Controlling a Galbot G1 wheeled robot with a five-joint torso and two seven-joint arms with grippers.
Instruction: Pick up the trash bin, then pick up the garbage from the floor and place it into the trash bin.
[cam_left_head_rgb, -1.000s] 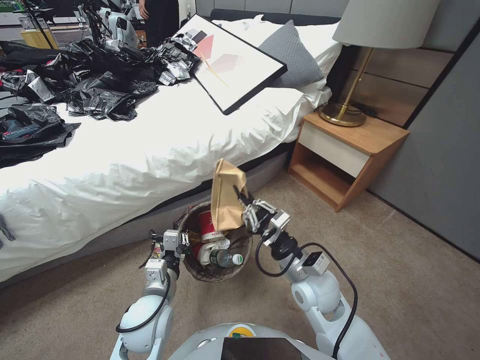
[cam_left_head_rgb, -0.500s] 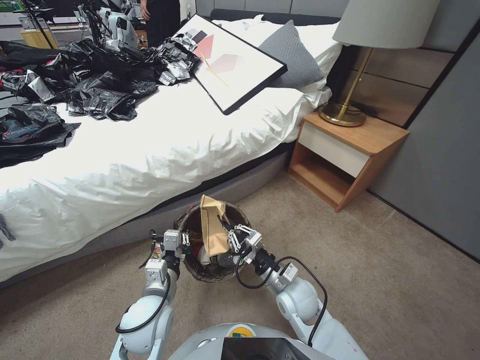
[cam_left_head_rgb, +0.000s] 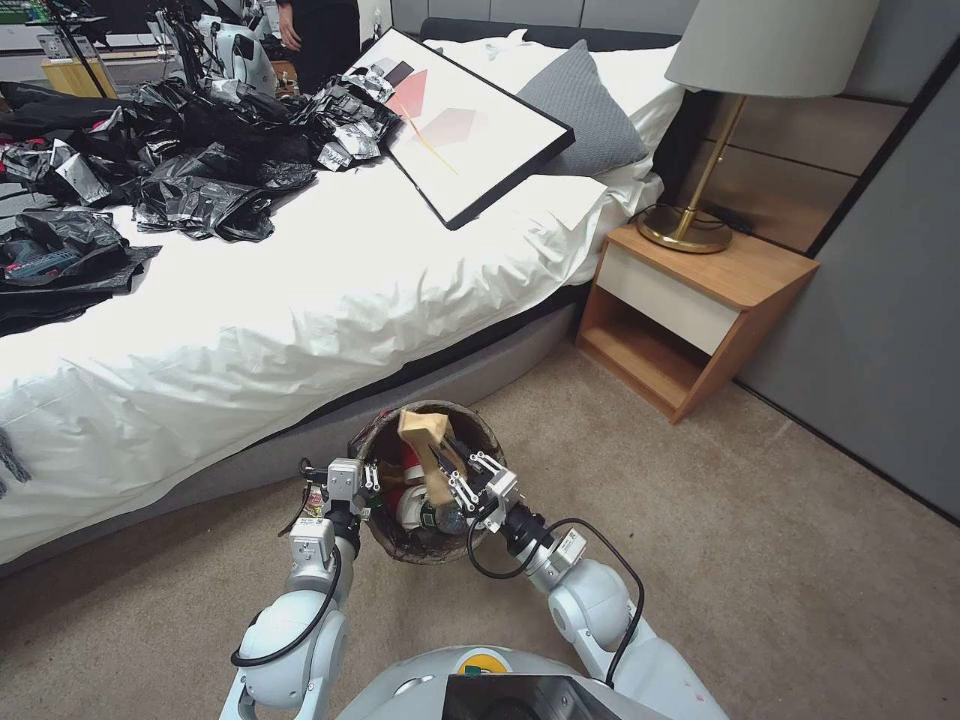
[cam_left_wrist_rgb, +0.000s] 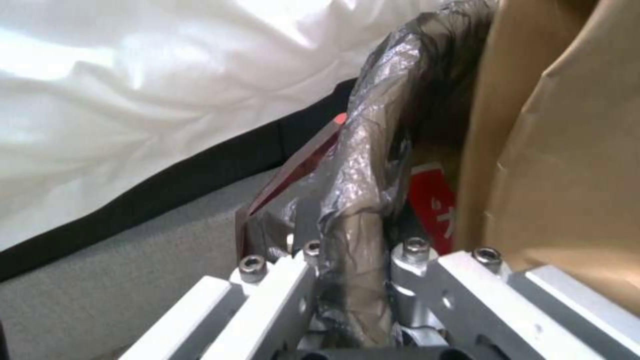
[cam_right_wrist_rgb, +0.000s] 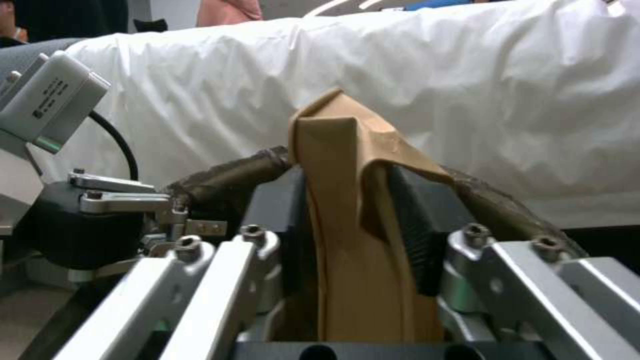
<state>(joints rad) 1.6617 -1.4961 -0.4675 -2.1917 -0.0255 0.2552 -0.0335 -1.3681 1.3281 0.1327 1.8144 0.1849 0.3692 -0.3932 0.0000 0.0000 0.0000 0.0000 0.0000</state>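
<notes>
The trash bin (cam_left_head_rgb: 478, 421), lined with a dark bag, hangs just above the carpet beside the bed. My left gripper (cam_left_head_rgb: 367, 492) is shut on its bagged rim (cam_left_wrist_rgb: 360, 165). My right gripper (cam_left_head_rgb: 456, 488) is opening around a brown paper bag (cam_left_head_rgb: 424, 452), a piece of the garbage, which stands partly down inside the bin. The right wrist view shows that bag (cam_right_wrist_rgb: 353, 240) between the black pads (cam_right_wrist_rgb: 413, 220), with the bin's rim (cam_right_wrist_rgb: 227, 172) behind. A red-and-white cup (cam_left_head_rgb: 409, 468) and a bottle (cam_left_head_rgb: 441, 521) lie in the bin.
A white bed (cam_left_head_rgb: 300, 290) runs along the left, with a heap of black plastic bags (cam_left_head_rgb: 200, 150), a framed picture (cam_left_head_rgb: 460, 120) and a grey pillow (cam_left_head_rgb: 580, 110) on it. A wooden nightstand (cam_left_head_rgb: 700, 310) with a lamp (cam_left_head_rgb: 700, 190) stands to the right. Open carpet (cam_left_head_rgb: 800, 560) lies right of me.
My right gripper has come down and inward, carrying the brown paper bag from above the bin into it. The left gripper and the bin have stayed still.
</notes>
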